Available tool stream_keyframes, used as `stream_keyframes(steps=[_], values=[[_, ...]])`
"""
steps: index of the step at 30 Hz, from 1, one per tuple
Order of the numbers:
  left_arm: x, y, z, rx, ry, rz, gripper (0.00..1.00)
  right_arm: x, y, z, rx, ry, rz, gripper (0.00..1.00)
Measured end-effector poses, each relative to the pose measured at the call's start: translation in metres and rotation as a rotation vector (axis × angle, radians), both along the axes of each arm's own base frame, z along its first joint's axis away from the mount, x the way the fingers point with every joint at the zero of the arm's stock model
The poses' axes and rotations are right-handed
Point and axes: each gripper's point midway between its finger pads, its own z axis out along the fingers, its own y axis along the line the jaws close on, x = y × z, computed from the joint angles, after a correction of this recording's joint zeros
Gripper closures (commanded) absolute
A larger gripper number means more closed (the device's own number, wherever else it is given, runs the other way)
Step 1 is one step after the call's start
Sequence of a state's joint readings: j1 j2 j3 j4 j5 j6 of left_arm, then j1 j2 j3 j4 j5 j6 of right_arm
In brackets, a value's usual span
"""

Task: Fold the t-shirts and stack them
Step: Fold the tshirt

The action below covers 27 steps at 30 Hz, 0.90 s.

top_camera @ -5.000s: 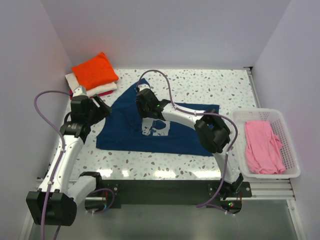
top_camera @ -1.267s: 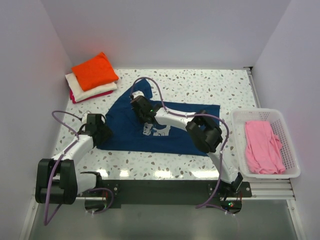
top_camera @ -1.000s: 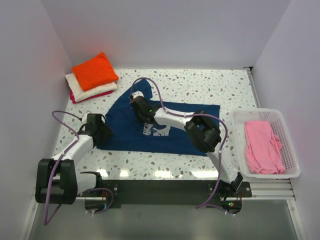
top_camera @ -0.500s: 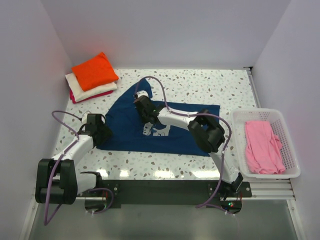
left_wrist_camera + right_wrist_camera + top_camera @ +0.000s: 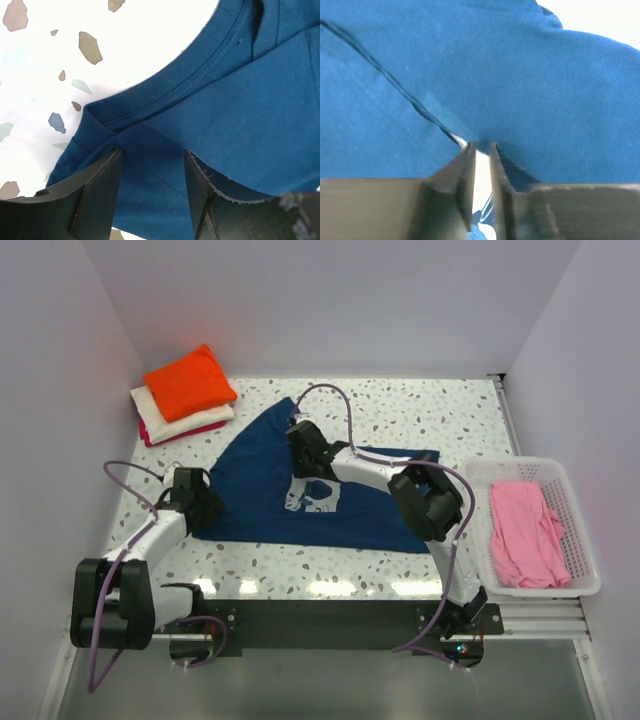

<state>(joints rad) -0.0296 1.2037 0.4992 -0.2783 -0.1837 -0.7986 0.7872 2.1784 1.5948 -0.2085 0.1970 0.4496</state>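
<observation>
A navy t-shirt [image 5: 255,490] with a pale chest print [image 5: 312,496] lies spread on the speckled table [image 5: 430,420]. My right gripper [image 5: 302,443] is over its upper middle. In the right wrist view this gripper [image 5: 481,146] is nearly closed, its fingers slightly apart over the navy fabric [image 5: 520,75], with a crease running to the tips. My left gripper [image 5: 203,508] sits at the shirt's left edge. In the left wrist view it [image 5: 152,155] stands open, fingers [image 5: 100,185] straddling cloth just below the ribbed collar [image 5: 165,95].
Folded orange [image 5: 188,380], cream [image 5: 195,420] and magenta [image 5: 160,436] t-shirts are stacked at the back left corner. A white slotted basket [image 5: 530,589] at the right edge holds a crumpled pink t-shirt [image 5: 525,530]. Walls close in the table on three sides.
My right gripper has moved down and to the right across the navy shirt, and the shirt's top corner has stayed in place. The left arm has moved only a little over the last second.
</observation>
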Motion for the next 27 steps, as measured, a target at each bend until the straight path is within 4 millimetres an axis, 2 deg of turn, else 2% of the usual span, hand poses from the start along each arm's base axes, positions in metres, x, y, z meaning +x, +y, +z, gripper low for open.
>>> stream_keyframes(steps=[4,7,12,15,17,21,23,27], values=[[-0.004,-0.001,0.003,0.005,0.011,-0.024,0.39,-0.006,-0.002,0.003,0.000,0.010,0.003,0.66],[-0.001,-0.005,0.019,-0.007,-0.008,-0.049,0.37,-0.008,-0.004,0.017,0.009,0.002,0.003,0.61],[0.032,-0.017,0.073,-0.047,-0.169,-0.112,0.35,-0.013,-0.007,0.050,0.044,-0.020,-0.008,0.53],[0.057,-0.026,0.096,-0.073,-0.245,-0.160,0.34,-0.021,-0.019,0.061,0.033,-0.023,-0.033,0.48],[0.078,-0.034,0.105,-0.092,-0.273,-0.198,0.34,-0.026,-0.034,0.066,0.003,-0.021,-0.063,0.47],[0.132,-0.046,0.107,-0.083,-0.288,-0.280,0.33,-0.029,-0.069,0.071,-0.034,-0.002,-0.133,0.48],[0.165,-0.050,0.106,-0.061,-0.301,-0.311,0.33,-0.021,-0.094,0.072,-0.029,0.017,-0.184,0.48],[0.223,-0.052,0.101,-0.005,-0.338,-0.359,0.32,0.006,-0.167,0.073,-0.022,0.043,-0.341,0.48]])
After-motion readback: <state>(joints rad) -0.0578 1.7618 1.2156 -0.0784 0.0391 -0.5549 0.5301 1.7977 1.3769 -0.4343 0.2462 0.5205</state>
